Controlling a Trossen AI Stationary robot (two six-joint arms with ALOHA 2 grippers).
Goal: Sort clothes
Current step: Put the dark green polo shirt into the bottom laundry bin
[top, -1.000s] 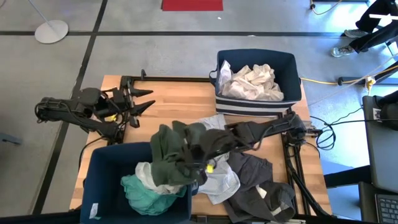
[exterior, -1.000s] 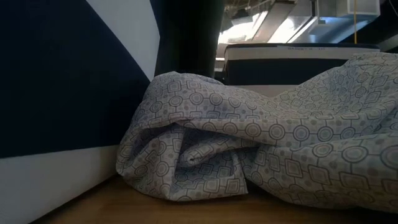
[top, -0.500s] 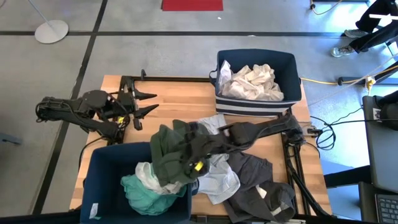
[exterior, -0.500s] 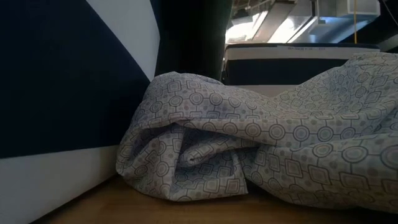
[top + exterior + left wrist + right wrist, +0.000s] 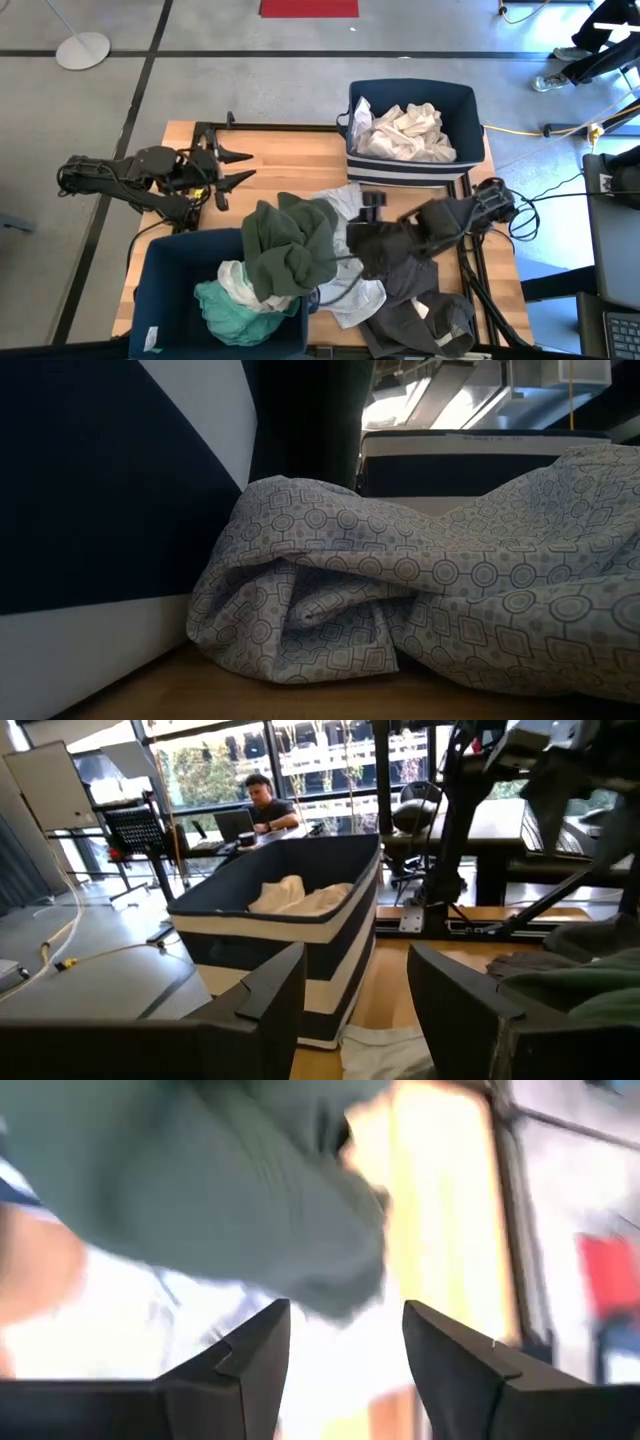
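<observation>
High view: olive garment (image 5: pixel 285 245) drapes lengthwise over bin rim; right claw (image 5: pixel 362 243) apart.

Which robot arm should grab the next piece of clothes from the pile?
Probably the right. Its gripper is open and empty right over the pile, beside the green garment draped on the near bin. The left gripper waits open over bare table, farther from the pile.
</observation>
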